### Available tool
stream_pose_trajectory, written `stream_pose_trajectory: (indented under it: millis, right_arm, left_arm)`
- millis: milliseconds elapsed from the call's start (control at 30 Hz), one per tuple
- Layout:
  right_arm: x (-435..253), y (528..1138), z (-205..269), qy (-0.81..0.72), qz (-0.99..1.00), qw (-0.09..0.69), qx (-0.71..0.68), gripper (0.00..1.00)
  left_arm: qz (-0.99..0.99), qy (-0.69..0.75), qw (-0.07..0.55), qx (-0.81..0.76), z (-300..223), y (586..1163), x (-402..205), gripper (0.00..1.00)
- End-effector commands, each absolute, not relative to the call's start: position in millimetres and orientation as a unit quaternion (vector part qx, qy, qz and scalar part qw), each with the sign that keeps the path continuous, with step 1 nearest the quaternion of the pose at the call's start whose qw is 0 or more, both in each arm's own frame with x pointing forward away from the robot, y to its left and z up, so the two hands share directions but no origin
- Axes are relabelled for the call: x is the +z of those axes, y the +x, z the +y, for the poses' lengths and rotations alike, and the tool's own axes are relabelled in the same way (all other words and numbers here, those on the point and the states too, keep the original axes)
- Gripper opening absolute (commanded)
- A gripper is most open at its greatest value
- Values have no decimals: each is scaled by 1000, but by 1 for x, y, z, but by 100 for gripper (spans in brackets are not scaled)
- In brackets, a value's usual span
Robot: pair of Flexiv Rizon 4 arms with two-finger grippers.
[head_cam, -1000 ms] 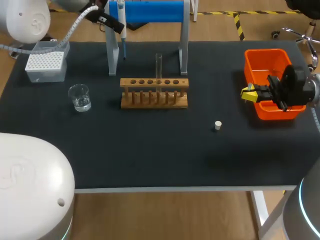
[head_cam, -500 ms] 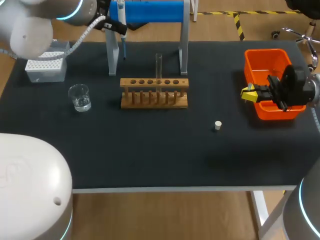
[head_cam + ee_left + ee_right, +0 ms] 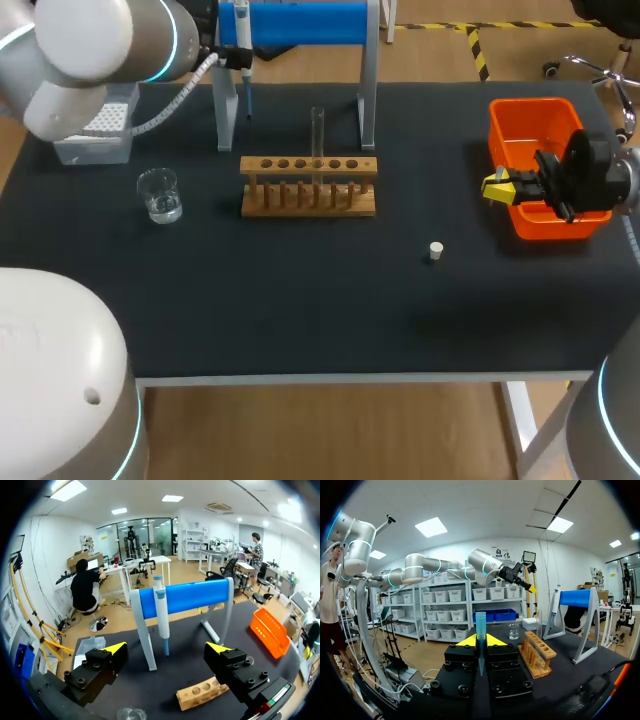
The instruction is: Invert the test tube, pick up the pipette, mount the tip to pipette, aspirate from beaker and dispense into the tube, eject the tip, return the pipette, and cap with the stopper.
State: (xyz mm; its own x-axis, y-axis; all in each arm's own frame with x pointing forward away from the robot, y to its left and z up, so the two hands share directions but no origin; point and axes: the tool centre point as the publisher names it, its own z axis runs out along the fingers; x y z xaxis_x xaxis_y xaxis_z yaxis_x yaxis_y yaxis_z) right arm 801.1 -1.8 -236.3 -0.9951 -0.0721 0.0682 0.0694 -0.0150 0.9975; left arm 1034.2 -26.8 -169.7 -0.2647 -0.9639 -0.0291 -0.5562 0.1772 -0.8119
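White-and-blue plastic pipette (image 3: 161,611) hung on blue-barred stand (image 3: 200,592), ahead of left gripper (image 3: 166,648), fingers spread. Likely light, rigid, slick: grip mid-barrel. Meanwhile right gripper (image 3: 480,641) fingers pinched blue pipette tip (image 3: 480,622).

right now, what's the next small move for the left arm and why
Probably ease the left gripper forward and close on the pipette: its fingers are open, the pipette hangs on the blue stand straight ahead, untouched, and the right gripper holds a tip.
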Motion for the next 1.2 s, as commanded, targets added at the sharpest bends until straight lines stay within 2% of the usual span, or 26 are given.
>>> stream_pose_trajectory:
  millis: [33, 433, 1200]
  right_arm:
    - [-236, 800, -2, 1, -701, 49, -712, 0]
    - [-236, 800, -2, 1, -701, 49, -712, 0]
    - [-236, 800, -2, 1, -701, 49, -712, 0]
  left_arm:
    - [705, -537, 291, -360, -36, 1048, -181, 100]
    - [694, -552, 283, -366, -55, 1080, -191, 100]
    - [688, -559, 271, -376, -56, 1080, -188, 100]
